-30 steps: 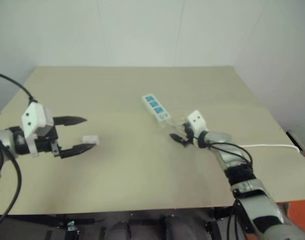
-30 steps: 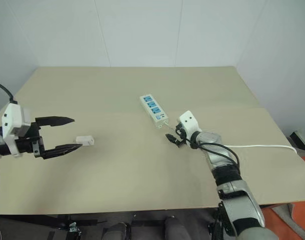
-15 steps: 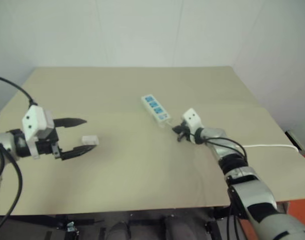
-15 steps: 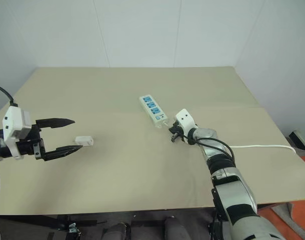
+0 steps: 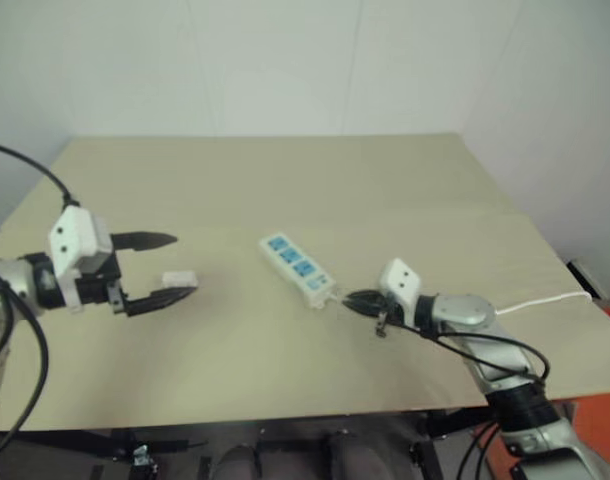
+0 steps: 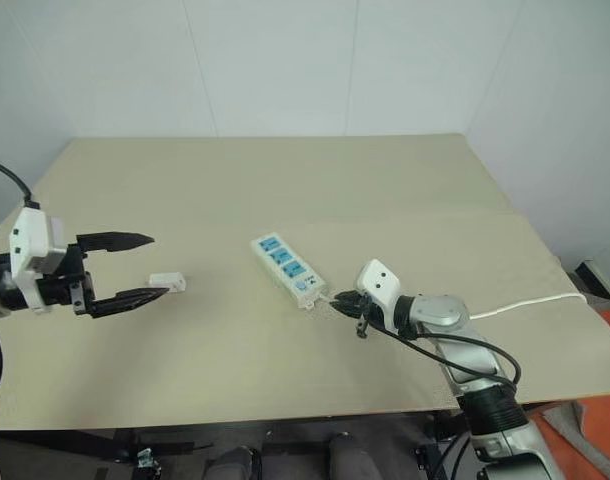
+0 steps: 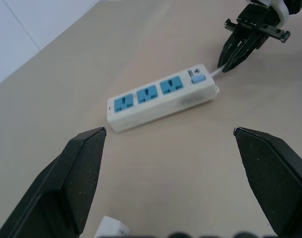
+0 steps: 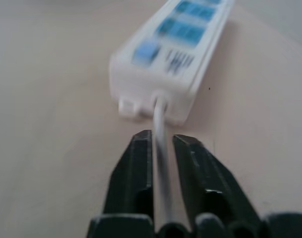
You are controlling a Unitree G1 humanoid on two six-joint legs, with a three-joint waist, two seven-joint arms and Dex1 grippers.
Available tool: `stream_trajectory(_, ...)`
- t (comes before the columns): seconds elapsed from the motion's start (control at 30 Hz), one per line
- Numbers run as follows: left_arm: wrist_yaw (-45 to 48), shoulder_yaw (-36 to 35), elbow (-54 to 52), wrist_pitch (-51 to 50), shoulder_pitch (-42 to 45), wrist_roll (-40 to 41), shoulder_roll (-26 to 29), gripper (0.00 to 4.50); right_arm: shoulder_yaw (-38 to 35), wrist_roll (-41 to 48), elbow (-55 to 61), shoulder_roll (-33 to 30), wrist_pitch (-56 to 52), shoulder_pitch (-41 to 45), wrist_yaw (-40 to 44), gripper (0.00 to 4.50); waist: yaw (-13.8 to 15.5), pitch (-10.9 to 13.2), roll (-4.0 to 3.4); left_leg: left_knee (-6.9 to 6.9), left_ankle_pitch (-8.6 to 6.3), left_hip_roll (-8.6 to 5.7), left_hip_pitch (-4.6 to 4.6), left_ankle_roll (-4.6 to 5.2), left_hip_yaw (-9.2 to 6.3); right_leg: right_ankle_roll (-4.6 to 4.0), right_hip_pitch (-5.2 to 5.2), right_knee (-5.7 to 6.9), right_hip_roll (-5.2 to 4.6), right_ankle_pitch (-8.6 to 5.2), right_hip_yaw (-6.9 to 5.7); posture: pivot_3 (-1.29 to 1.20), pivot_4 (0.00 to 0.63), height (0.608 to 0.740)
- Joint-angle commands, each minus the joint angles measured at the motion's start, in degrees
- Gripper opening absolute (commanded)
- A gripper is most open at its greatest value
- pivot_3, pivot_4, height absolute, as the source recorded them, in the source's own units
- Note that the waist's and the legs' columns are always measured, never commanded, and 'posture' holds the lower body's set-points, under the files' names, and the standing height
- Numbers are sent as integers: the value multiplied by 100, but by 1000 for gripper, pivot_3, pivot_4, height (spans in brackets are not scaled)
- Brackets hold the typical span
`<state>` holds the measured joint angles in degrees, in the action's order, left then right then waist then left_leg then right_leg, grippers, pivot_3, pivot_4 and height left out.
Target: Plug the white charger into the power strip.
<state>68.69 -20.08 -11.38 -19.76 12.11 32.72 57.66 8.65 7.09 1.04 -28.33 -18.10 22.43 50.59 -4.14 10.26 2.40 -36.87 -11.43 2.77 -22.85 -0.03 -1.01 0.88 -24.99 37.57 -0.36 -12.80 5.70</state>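
**Right gripper pinches the strip's cable; charger lies by the open left gripper**

The white charger (image 6: 167,282) lies flat on the tan table (image 6: 285,180), well to the robot's left of the power strip (image 6: 285,269); the strip lies diagonally near the table's middle, its three blue socket faces up and its switch end toward the right gripper (image 6: 343,303); that gripper sits just off this end, its two black fingers (image 8: 131,183) drawn close around the thin white cable (image 8: 160,163) where it leaves the strip; the cable runs on past the arm toward the table's right edge; the left gripper (image 6: 135,267) hovers far to the strip's left, fingers spread wide and holding nothing, the charger just beyond its lower fingertip.
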Motion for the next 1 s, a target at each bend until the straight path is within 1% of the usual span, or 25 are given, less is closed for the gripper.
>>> stream_trajectory(0.03,41,2,40,111,152,-6,17,4500,-153,52,251,38,-63,-25,-258,2312,15,0,0,0,0,0,-1,0,0,-4,-2,4,0,-3,0,0,150,740)
stream_trajectory(0.23,72,17,73,131,196,-19,20,4500,-656,453,1026,55,-314,-507,-648,4370,33,0,0,0,0,-1,-16,0,-1,-1,-7,5,-1,-14,-1,0,150,740)
stream_trajectory(0.27,80,14,82,131,202,-21,24,4500,-754,559,1248,111,-331,-624,-746,4444,33,0,0,-2,0,-1,-20,0,-1,-1,-9,4,-3,-14,0,0,150,740)
stream_trajectory(0.37,134,26,131,136,238,-30,35,4500,-814,677,1750,392,-443,-834,-1153,4444,31,0,0,-4,0,-1,-19,0,-2,1,-9,6,-3,-15,0,0,150,740)
stream_trajectory(0.43,168,43,160,140,275,-39,42,4500,-736,631,1862,819,-436,-853,-1630,4444,0,-1,1,-3,0,0,-11,0,-2,2,-9,12,-1,-15,0,0,150,740)
stream_trajectory(0.57,245,81,278,163,414,-95,73,4500,-454,223,1552,1588,2,-789,-2422,4444,5,-1,1,-2,0,2,0,0,-3,-5,-10,30,3,-19,-1,0,150,740)
stream_trajectory(0.67,308,105,371,198,502,-134,99,4500,-291,43,1221,1961,419,-721,-2677,4444,11,-1,1,-3,0,2,-5,-1,-3,-8,-11,28,2,-21,-1,0,150,740)
stream_trajectory(0.87,357,120,373,195,547,-125,92,4500,2,-333,67,2161,1378,-593,-2759,4444,17,-1,2,-3,1,2,-14,-1,-2,-8,-11,16,1,-20,-1,0,150,740)
stream_trajectory(1.0,376,96,362,191,543,-111,83,4500,-6,-279,-472,2180,1612,-463,-2604,4444,11,-1,2,-3,1,2,-13,-1,-3,-8,-11,18,1,-20,-1,0,150,740)
